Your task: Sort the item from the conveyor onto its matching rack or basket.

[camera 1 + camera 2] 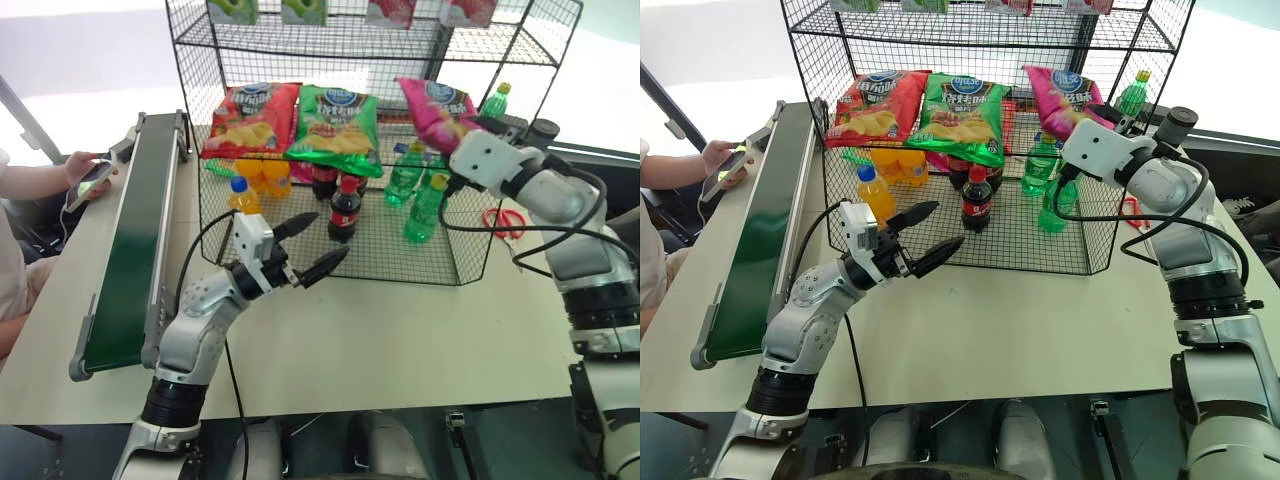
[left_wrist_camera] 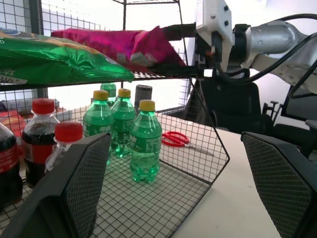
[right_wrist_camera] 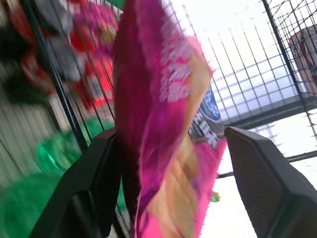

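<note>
The magenta-pink crisp bag (image 1: 435, 108) lies on the middle tier of the black wire rack (image 1: 190, 60), at its right end beside a green bag. My right gripper (image 1: 466, 130) is at the bag's near end, open. In the right wrist view the bag (image 3: 163, 124) hangs between the spread fingers, close against one finger (image 3: 94, 188) and apart from the other. My left gripper (image 1: 330, 235) is open and holds nothing, low in front of the rack's bottom tier. The dark-green conveyor (image 1: 135, 240) runs along the table's left side with nothing on it.
A red bag (image 1: 250, 115) and a green bag (image 1: 335, 120) share the middle tier. Green bottles (image 1: 415, 190), cola bottles (image 1: 345, 210) and orange bottles (image 1: 265, 175) stand on the bottom tier. Red scissors (image 1: 505, 220) lie right of the rack. A person's hand (image 1: 85, 170) holds a phone beyond the conveyor.
</note>
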Available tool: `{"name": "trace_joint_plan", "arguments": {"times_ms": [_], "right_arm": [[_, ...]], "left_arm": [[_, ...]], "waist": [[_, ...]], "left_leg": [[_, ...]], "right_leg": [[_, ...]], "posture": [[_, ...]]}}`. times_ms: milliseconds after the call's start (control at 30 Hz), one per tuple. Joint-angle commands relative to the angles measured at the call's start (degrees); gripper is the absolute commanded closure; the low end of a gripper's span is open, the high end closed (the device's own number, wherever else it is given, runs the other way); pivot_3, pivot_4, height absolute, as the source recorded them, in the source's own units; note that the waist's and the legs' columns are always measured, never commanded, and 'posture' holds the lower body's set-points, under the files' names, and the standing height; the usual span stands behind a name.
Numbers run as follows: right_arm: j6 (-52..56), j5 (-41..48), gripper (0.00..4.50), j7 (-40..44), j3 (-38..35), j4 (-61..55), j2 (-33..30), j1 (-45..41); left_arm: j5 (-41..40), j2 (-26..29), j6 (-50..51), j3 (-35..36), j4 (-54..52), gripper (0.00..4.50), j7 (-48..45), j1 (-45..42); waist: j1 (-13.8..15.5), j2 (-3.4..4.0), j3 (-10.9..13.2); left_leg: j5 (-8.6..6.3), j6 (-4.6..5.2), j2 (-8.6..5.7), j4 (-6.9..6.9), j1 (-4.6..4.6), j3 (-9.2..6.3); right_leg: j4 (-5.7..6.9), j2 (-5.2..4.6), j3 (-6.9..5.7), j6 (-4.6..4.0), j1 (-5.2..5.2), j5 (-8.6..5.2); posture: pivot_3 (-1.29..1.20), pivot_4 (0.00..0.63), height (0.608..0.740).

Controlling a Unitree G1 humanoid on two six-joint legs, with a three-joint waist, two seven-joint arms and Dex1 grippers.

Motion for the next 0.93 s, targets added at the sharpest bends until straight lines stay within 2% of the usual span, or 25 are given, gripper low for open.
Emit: {"name": "trace_joint_plan", "arguments": {"times_ms": [33, 100, 300, 433, 567, 633, 700, 833, 933], "right_arm": [[3.01, 7.02, 1.18, 1.86, -4.57, -6.43, 1.17, 0.43], [3.95, 9.56, 1.18, 2.84, -5.42, -8.26, 1.77, 1.11], [15.28, 28.74, 1.18, 8.61, -12.98, -21.24, 4.36, 7.12], [28.98, 52.21, 1.18, 11.19, -20.95, -34.09, 4.52, 13.74], [36.74, 61.89, 1.18, 17.64, -25.69, -42.07, -1.9, 28.52], [37.21, 61.13, 1.18, 23.41, -28.39, -43.82, -6.21, 38.28], [32.32, 55.68, 1.18, 29.33, -30.74, -43.08, -9.06, 47.1], [28.7, 53.85, 1.18, 30.99, -34.71, -40.0, -8.18, 54.69], [23.87, 50.06, 1.18, 32.89, -33.34, -37.44, -6.36, 59.08]], "left_arm": [[0.25, -0.21, -1.74, -0.62, -1.64, 0.0, -0.19, -0.22], [0.3, -0.17, -1.87, -0.62, -1.53, 0.0, -0.19, -0.24], [0.72, 3.09, 0.05, 0.48, -2.26, 0.0, -0.23, 0.69], [-0.43, 10.12, 3.35, 4.42, -3.66, 0.0, -1.83, 1.88], [0.44, 17.29, 4.61, 8.99, -3.17, 0.0, -1.96, 3.75], [-0.04, 20.58, 5.73, 11.8, -2.57, 0.0, -2.33, 4.99], [-0.69, 23.08, 5.27, 14.45, -2.25, 0.0, -3.63, 6.7], [-2.06, 26.87, 5.05, 19.52, -0.63, 0.0, -6.26, 11.05], [-0.96, 26.89, 2.91, 20.51, 4.4, 0.0, -7.12, 12.21]], "waist": [[0.09, 0.0, 0.0], [0.28, 0.0, 0.0], [0.25, 0.01, 0.0], [0.17, 0.02, 0.01], [0.33, 0.01, 0.0], [0.76, 0.03, 0.01], [1.45, 0.03, 0.01], [1.42, 0.03, 0.01], [1.49, 0.02, 0.0]], "left_leg": [[0.0, 0.0, 0.0, 0.0, 0.0, 0.0], [-0.02, 0.03, -0.01, 0.0, -0.02, 0.0], [-0.18, 0.31, -0.02, 0.0, -0.03, -0.06], [-0.27, 0.48, 0.02, 0.0, -0.02, -0.11], [-0.32, 0.53, 0.05, -0.03, -0.03, -0.21], [-0.35, 0.58, -0.03, -0.02, -0.05, -0.18], [-0.39, 0.66, -0.06, 0.0, -0.04, -0.14], [-0.41, 0.68, -0.07, 0.01, -0.02, -0.05], [-0.42, 0.67, -0.02, 0.0, 0.02, -0.08]], "right_leg": [[0.0, 0.0, 0.0, 0.0, 0.0, 0.0], [-0.02, -0.02, 0.0, 0.0, 0.01, 0.0], [-0.04, -0.03, -0.04, 0.0, 0.02, 0.0], [-0.03, 0.0, -0.05, -0.01, 0.02, 0.0], [-0.1, -0.03, -0.07, -0.02, 0.09, -0.01], [-0.12, -0.12, -0.06, -0.02, 0.07, -0.01], [-0.14, -0.17, -0.05, -0.02, 0.09, -0.01], [-0.16, -0.15, -0.04, -0.02, 0.03, -0.01], [-0.13, -0.1, -0.03, -0.03, 0.03, -0.02]], "posture": [[0.0, 0.15, 0.74], [0.0, 0.15, 0.74], [0.0, 0.15, 0.74], [0.0, 0.15, 0.74], [0.0, 0.15, 0.74], [0.0, 0.15, 0.74], [0.0, 0.15, 0.74], [0.0, 0.15, 0.74], [0.0, 0.15, 0.74]]}}
